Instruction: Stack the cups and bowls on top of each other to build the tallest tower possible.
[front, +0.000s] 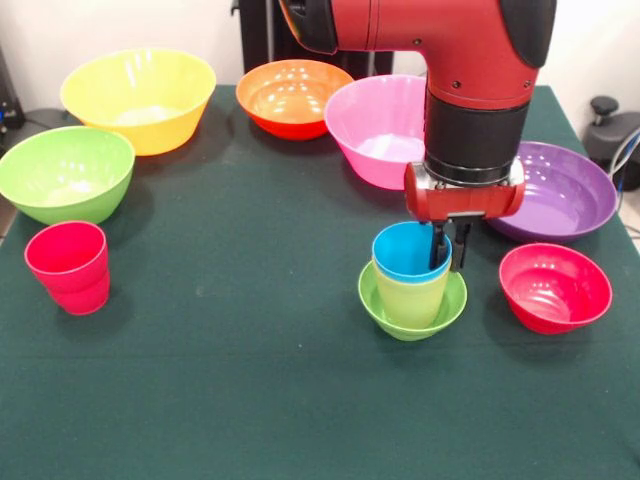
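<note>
Gripper (449, 248) pinches rim of blue cup (408, 250), nested in pale yellow cup (410, 298) inside small lime-green bowl (412, 304). Red cup (68, 266) stands apart.

Lab (robot arm (440, 60); green-clothed table (250, 380))

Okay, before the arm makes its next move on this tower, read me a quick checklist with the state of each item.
1. Blue cup nested upright in the pale yellow cup: ok.
2. Pale yellow cup seated in the small lime-green bowl: ok.
3. Gripper released from the blue cup's rim: not ok, its fingers straddle the rim.
4. Red cup upright and unobstructed for the next pick: ok.
5. Small red bowl apart from the tower: ok.
6. Grip firmness on the rim: cannot tell.
</note>
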